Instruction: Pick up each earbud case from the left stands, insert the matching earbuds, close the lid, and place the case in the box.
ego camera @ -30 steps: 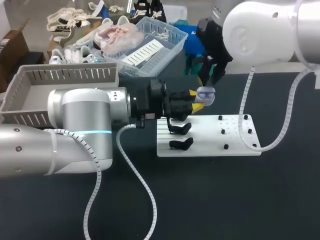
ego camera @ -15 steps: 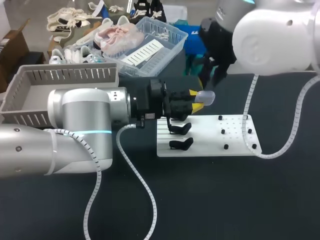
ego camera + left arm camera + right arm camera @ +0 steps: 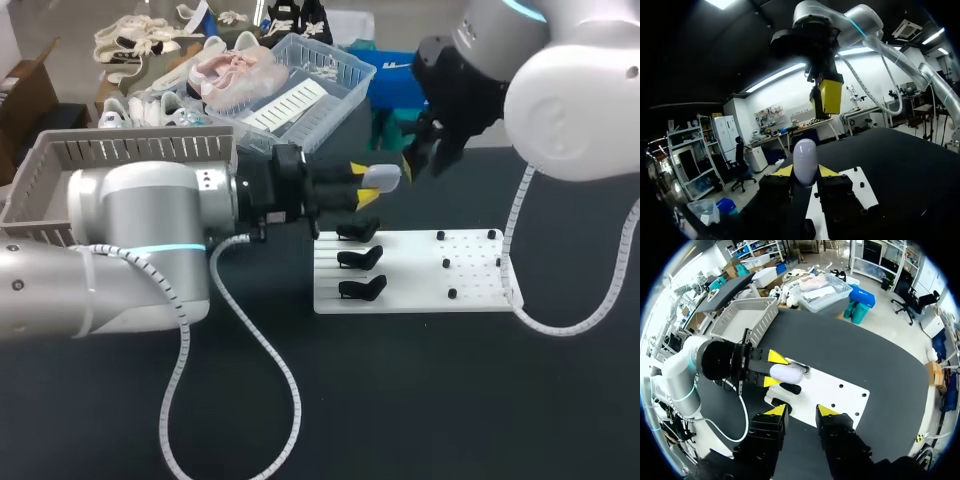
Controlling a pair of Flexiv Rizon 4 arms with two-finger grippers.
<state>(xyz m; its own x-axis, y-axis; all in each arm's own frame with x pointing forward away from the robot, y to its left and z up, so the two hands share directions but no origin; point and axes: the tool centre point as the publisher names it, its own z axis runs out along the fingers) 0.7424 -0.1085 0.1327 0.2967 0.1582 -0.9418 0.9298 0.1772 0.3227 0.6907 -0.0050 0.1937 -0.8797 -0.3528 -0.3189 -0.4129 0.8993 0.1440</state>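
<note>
Above dark table [image 3: 450, 400], left gripper [image 3: 363, 184] pinches smooth pale case [image 3: 382, 177]; right gripper [image 3: 801, 411] gapes empty.

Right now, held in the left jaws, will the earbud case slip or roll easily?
The earbud case looks smooth and rounded, so it may slip: the left jaws pinch only one end. Set down, its pill shape would probably roll or tip. Undented in the grip, it seems rigid.
</note>
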